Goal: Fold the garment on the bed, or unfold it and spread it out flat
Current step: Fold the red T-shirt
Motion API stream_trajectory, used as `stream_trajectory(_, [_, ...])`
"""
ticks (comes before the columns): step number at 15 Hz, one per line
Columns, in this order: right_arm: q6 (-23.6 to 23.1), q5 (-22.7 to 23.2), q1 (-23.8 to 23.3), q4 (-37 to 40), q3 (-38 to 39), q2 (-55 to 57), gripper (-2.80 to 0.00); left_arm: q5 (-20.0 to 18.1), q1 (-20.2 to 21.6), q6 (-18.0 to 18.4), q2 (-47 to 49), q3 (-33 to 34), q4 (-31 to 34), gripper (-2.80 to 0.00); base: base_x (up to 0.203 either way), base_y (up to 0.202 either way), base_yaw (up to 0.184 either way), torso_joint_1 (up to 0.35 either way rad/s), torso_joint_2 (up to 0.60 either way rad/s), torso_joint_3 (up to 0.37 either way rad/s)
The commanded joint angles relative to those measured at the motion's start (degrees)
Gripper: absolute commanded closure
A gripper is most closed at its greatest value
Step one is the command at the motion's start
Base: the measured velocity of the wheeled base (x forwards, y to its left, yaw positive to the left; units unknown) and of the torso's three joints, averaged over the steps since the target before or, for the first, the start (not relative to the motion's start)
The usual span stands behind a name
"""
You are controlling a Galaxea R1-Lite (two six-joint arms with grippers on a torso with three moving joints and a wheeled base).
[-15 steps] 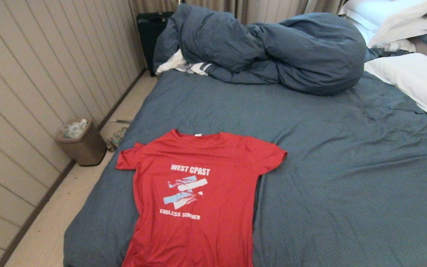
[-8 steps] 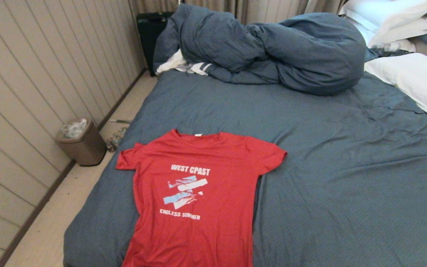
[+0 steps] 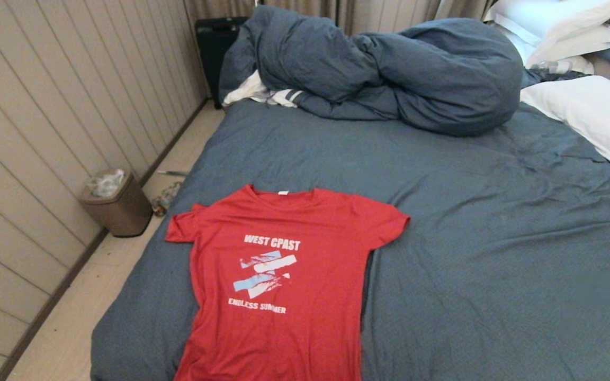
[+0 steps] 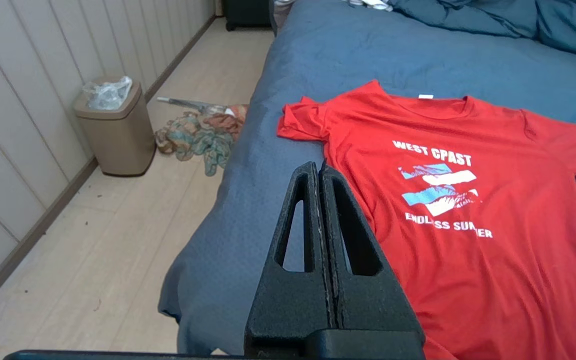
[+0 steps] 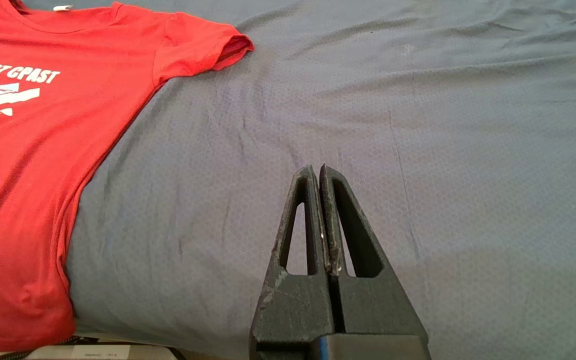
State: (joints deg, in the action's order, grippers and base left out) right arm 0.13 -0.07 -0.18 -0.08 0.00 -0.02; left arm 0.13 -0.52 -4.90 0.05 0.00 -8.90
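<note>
The red T-shirt (image 3: 276, 280) is laid out flat, print side up, on the near left part of the bed (image 3: 469, 222), collar pointing at the bunched duvet (image 3: 389, 69). Left claw (image 4: 319, 172) is pinched closed with nothing in it, hanging by the shirt's left edge. Right claw (image 5: 317, 172), also closed and empty, sits over bare sheet to the shirt's right.
</note>
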Motion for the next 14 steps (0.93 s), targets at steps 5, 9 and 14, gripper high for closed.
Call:
stream_trajectory(5, [-0.1,0.1,0.1,0.0,0.1,0.0,0.0,0.0,0.0,0.1,0.1,2.3,-0.1,0.0,0.0,0.0,0.0,0.0,0.0,0.0])
stream_trajectory(9, [-0.1,0.1,0.1,0.0,0.1,0.0,0.0,0.0,0.0,0.1,0.1,2.3,-0.1,0.0,0.0,0.0,0.0,0.0,0.0,0.0])
stream_trajectory(14, [-1.0,0.2,0.1,-0.3,0.0,0.0,0.0,0.0,0.0,1.0,0.0,2.3,0.1,0.0,0.0,0.0,0.0,0.0,0.0,0.0])
